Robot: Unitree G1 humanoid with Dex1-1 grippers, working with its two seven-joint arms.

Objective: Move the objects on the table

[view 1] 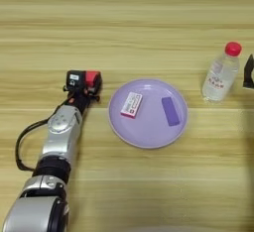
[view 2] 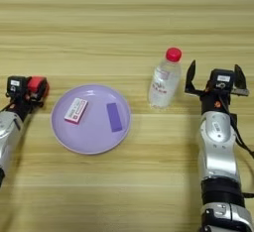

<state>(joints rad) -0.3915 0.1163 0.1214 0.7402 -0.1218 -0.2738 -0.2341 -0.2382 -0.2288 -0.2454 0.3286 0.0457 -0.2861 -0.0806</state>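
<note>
Left gripper (view 1: pixel 92 83) clamped on the red cube (view 1: pixel 92 79), just left of the lilac plate (view 1: pixel 148 136).
Purple block (view 1: pixel 170 111) lies in the plate; right gripper (view 2: pixel 214 80) idle, fingers apart, beside the bottle (view 2: pixel 164 79). Judged next: release cube on the table left of the plate.

Left pincer (view 1: pixel 88 83) closed near the left edge; right pincer (view 2: pixel 214 76) spread wide, idle

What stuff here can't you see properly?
- Left claw: the red cube sits at its tip in both views, but the black fingers blend in, so the grip is unclear.
- Right claw: left eye view cuts it off at the edge.
- Card on the plate: print too small to read.
</note>
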